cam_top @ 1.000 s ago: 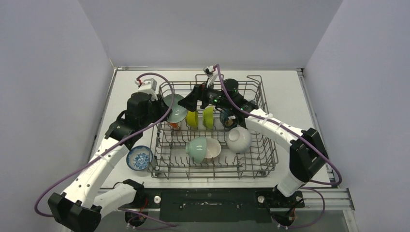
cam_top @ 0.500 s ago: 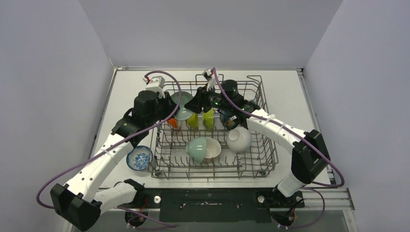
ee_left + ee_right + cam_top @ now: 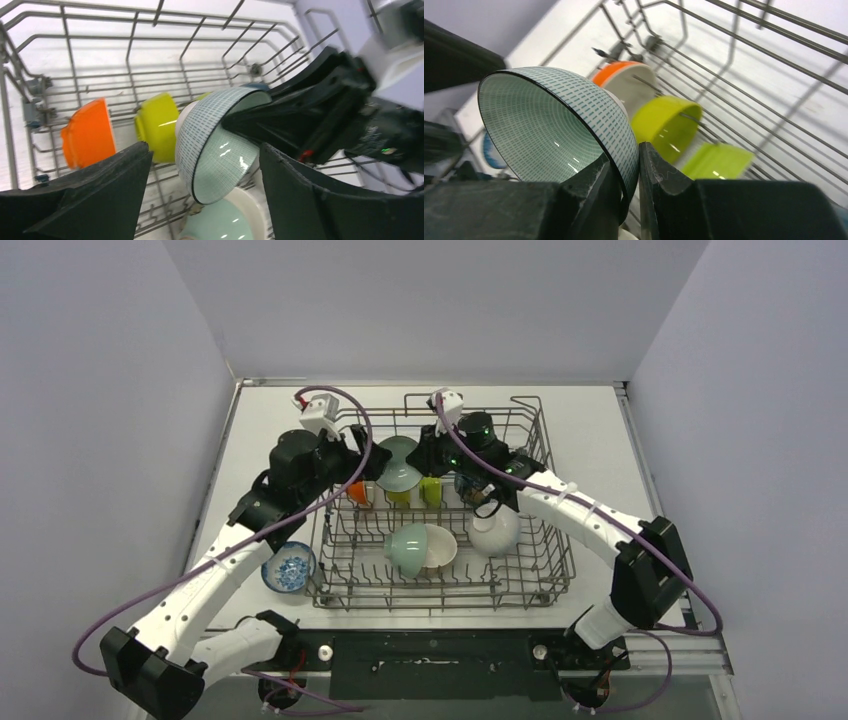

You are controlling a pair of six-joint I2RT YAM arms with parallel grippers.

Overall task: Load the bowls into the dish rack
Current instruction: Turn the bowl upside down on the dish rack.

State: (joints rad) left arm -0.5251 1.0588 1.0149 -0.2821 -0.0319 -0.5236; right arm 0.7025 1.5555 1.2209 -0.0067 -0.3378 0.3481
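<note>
White arms [image 3: 205, 585], black joints [image 3: 296, 464], purple cables [image 3: 340, 390]

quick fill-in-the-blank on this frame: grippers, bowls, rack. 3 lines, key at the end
1. The right gripper is shut on the ____ of the green dash-patterned bowl.
2. The left gripper stands ____ around that bowl, neither finger touching it.
3. The blue-and-white bowl lies on the table, ____ the dish rack.

Missing words: rim; open; outside

Pale green bowl [image 3: 212, 226] cut off by bottom edge; lime bowl [image 3: 719, 162] blurred
</note>
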